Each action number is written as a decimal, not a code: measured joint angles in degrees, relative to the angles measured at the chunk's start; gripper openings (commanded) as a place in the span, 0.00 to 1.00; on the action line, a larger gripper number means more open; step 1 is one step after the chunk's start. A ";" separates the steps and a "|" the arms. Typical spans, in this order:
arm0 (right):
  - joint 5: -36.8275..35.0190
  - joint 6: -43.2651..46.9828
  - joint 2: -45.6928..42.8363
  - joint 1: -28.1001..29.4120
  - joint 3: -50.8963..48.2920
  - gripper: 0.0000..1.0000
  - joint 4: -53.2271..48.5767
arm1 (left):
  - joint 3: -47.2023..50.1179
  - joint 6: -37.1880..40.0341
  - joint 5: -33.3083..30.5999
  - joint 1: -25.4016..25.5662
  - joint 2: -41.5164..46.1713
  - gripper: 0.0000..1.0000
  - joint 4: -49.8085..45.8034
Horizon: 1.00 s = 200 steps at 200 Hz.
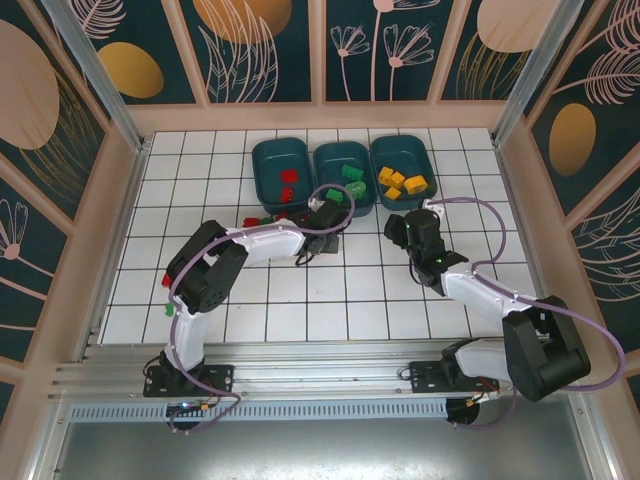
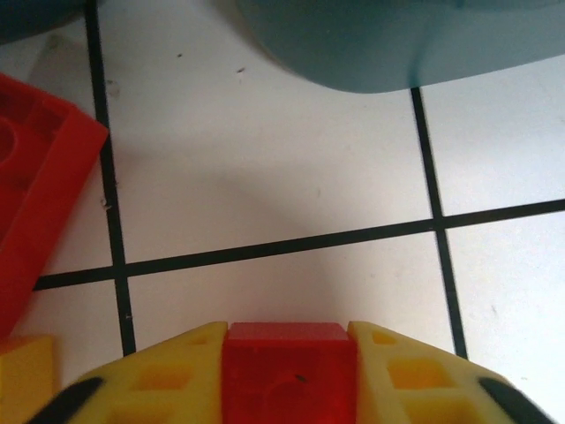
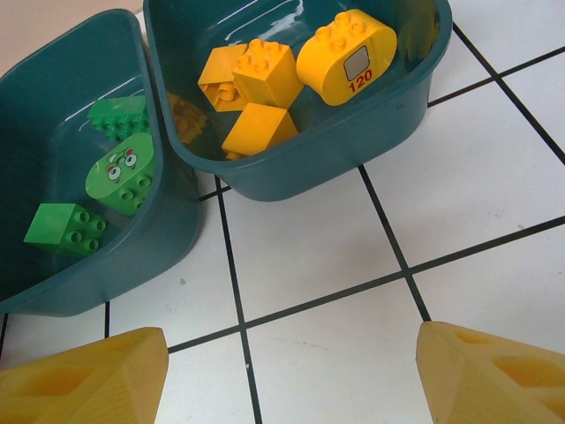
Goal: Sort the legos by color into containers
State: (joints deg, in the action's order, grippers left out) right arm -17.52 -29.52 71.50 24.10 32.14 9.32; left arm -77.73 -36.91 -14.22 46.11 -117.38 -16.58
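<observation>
While the right gripper (image 3: 291,367) gapes, the left gripper (image 2: 289,353) pinches a red lego (image 2: 287,384).

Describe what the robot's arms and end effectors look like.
The left arm and right arm have white links and bulky black joints, each trailed by a lilac cable. The left end effector and right end effector have chunky yellow plastic fingers with moulded hollows.
</observation>
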 measured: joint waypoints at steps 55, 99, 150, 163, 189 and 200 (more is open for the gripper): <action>0.02 0.00 0.00 0.00 0.00 0.75 -0.02 | -1.77 1.42 -1.68 -0.02 1.97 0.21 -1.81; 0.07 0.00 0.00 0.00 0.00 0.75 0.00 | -10.34 3.98 -2.47 -4.68 5.62 0.28 -3.48; -0.22 0.02 0.00 0.00 0.00 0.75 -0.02 | -23.52 6.93 -4.09 -15.41 -0.15 0.38 -7.28; -0.22 0.02 0.00 0.00 0.00 0.75 -0.02 | -26.01 7.15 -4.02 -15.98 -2.80 0.40 -8.48; -0.28 0.07 0.00 0.00 0.00 0.75 -0.02 | -30.23 7.61 -2.08 -16.87 -8.37 0.58 -10.93; -0.28 0.13 0.00 0.00 0.00 0.75 -0.02 | -31.63 7.45 -1.16 -17.35 -10.21 0.66 -11.87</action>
State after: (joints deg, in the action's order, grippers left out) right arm -17.80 -29.39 71.50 24.10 32.14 9.30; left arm -109.36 -29.45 -15.38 28.75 -127.59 -28.45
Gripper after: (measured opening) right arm 0.747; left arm 0.582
